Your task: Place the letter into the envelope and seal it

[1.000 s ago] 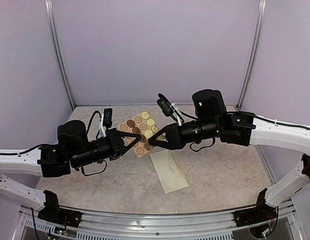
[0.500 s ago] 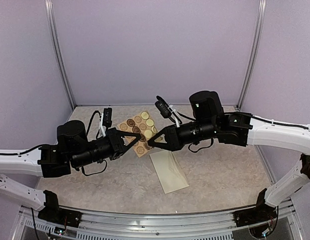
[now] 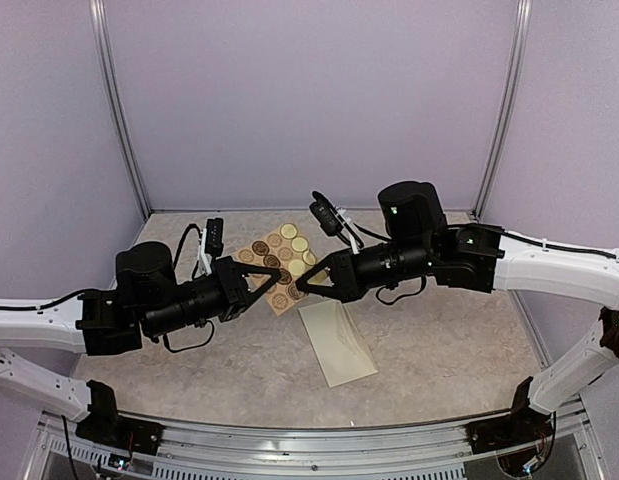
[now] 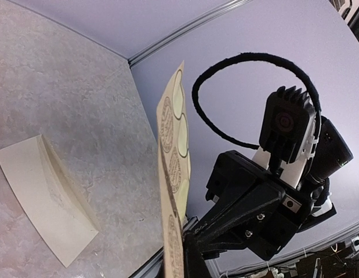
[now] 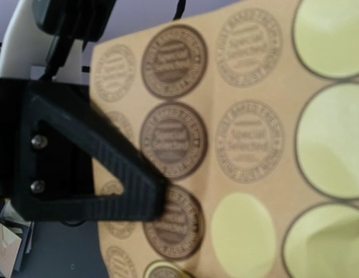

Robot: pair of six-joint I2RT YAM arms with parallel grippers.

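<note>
Matt cream paper envelope (image 3: pixel 337 343); ridged black plastic tool (image 5: pixel 92 168).

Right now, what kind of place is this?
Probably a robot test booth: plain lilac walls, metal corner posts, and a left arm and right arm bolted at the table's near edge.

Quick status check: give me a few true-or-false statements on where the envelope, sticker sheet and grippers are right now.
1. The envelope lies on the table, with nothing gripping it. True.
2. The sticker sheet lies flat on the table. False: it is raised, seen edge-on in the left wrist view.
3. Some circles on the sticker sheet are blank pale yellow. True.
4. The right gripper holds the envelope. False: its tip is at the sticker sheet, facing the left gripper.
</note>
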